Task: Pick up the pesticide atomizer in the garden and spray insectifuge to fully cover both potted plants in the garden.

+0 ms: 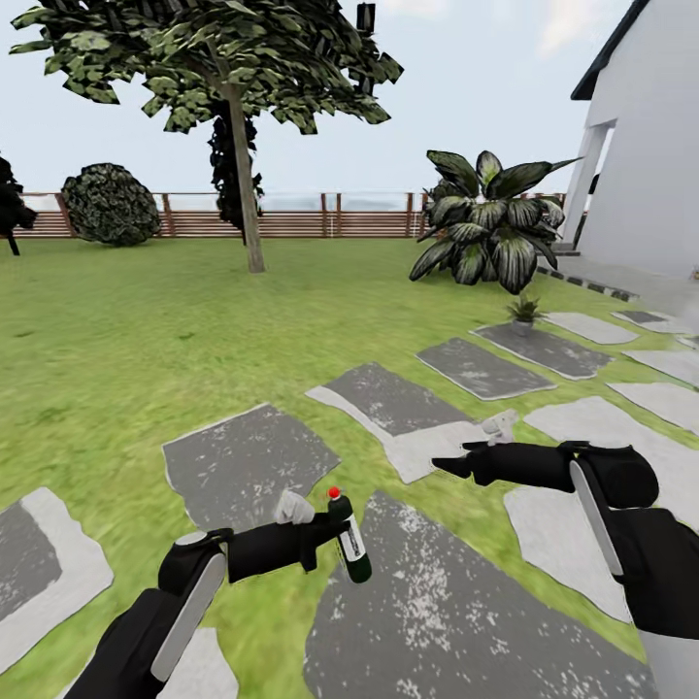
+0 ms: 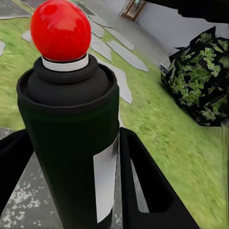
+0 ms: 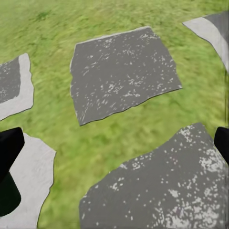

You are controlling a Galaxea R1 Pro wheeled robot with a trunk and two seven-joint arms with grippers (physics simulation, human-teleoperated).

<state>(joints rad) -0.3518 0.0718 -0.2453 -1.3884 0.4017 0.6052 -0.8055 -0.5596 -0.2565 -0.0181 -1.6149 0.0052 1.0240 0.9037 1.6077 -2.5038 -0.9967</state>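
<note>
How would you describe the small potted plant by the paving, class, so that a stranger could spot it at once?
Start at the white house and the big broad-leaved shrub beside it. Just in front of that shrub, at the grass edge of a dark stepping slab, stands the small potted plant. Unlike its towering neighbour, it is a low green rosette in a little grey pot.

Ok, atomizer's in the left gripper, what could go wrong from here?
1. The atomizer is pinched in the left gripper and leans over, so it might slip as you drive.
2. One small potted plant sits far ahead by the slabs; spraying from here would likely miss.
</note>
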